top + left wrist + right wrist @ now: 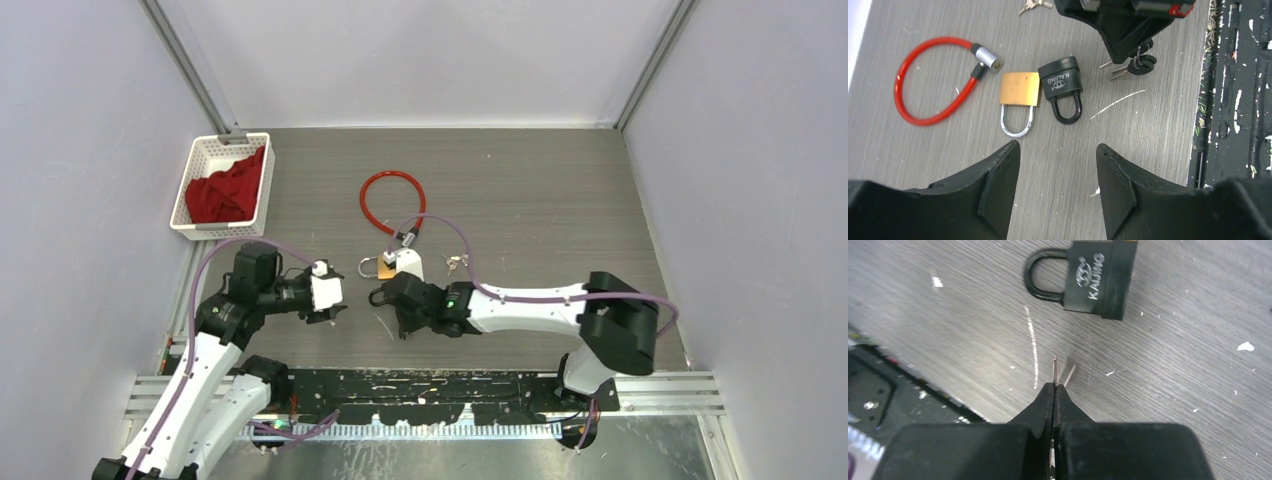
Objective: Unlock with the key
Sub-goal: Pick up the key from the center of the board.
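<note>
Right wrist view: right gripper (1054,390) has its black fingers pressed together on the thin silver blade of a black-headed key (1054,369). The tip juts out over the grey wood-grain table (1173,390).
Left gripper: left gripper (1058,185) hangs at the bottom of its own frame with its fingers apart and nothing between them.
Task's thing: black padlock (1062,82), marked KAIJING and with a black shackle, lies flat at centre frame in the left wrist view. It is left of the held key and touches neither gripper.
Step in hand: key grasped; by my judgement the lock is not yet steadied or entered.
Doing it well: the free gripper should probably pinch the lock body by its flat sides, leaving the end opposite the shackle bare. Bring the blade in square, since a thin pinched blade may twist if it enters crooked. The keyway itself cannot be seen.
Padlocks: two, the black one and a square brass padlock (1019,90) with a steel shackle, side by side and seemingly touching.
Key bunches: two, the held one, which shows two blades, and loose silver keys (1034,5) at the top edge.
Cable locks: one red cable lock (985,56), looped, in the upper left.
Baskets: one white plastic basket (215,232) in the upper left of the top view, holding one red cloth (225,190).
</note>
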Robot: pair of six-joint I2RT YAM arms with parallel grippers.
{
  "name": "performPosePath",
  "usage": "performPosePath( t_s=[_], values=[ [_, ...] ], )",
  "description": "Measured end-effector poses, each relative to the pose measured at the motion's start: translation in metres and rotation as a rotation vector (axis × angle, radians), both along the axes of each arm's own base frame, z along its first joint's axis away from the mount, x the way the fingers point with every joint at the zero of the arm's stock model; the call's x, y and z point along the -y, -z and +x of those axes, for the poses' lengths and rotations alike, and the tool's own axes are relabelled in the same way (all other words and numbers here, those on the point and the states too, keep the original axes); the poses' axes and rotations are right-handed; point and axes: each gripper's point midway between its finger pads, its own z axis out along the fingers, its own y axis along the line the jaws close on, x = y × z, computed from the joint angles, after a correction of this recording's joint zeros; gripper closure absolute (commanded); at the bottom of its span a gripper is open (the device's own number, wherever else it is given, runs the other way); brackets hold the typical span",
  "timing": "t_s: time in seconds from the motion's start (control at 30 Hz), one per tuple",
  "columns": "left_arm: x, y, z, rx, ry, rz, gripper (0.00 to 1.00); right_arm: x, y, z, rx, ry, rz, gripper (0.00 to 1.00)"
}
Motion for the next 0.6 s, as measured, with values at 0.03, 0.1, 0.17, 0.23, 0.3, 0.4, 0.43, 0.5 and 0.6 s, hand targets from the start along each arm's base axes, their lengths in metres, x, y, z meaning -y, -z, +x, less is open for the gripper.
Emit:
performPosePath(
  t_s=[0.03, 0.1, 0.17, 0.23, 0.3, 0.4, 0.43, 0.5, 0.6],
  values=[
    [0.002, -0.002, -0.002, 0.01, 0.017, -0.006, 0.42, -0.001, -0.008, -0.001, 0.011, -0.013, 0.023, 0.99],
    [0.004, -0.004, -0.004, 0.029, 0.049, -0.014, 0.43, -0.004, -0.027, -0.001, 0.039, -0.044, 0.076, 0.99],
    [0.008, -0.007, -0.007, 0.051, 0.091, -0.025, 0.44, -0.011, -0.05, -0.004, 0.067, -0.095, 0.144, 0.99],
    [0.012, -0.009, -0.01, 0.073, 0.132, -0.03, 0.46, -0.018, -0.071, -0.007, 0.089, -0.144, 0.208, 0.99],
    [0.016, -0.01, -0.013, 0.091, 0.171, -0.03, 0.46, -0.025, -0.092, -0.013, 0.109, -0.211, 0.269, 0.99],
    [0.023, -0.012, -0.017, 0.098, 0.224, -0.026, 0.41, -0.035, -0.11, -0.022, 0.119, -0.299, 0.322, 0.99],
    [0.025, -0.015, -0.019, 0.091, 0.238, -0.027, 0.41, -0.038, -0.115, -0.025, 0.119, -0.331, 0.335, 0.99],
    [0.029, -0.021, -0.021, 0.07, 0.26, -0.031, 0.44, -0.044, -0.124, -0.032, 0.122, -0.398, 0.351, 0.99],
    [0.034, -0.034, -0.027, 0.019, 0.292, -0.039, 0.53, -0.049, -0.138, -0.037, 0.145, -0.477, 0.367, 0.99]
  ],
)
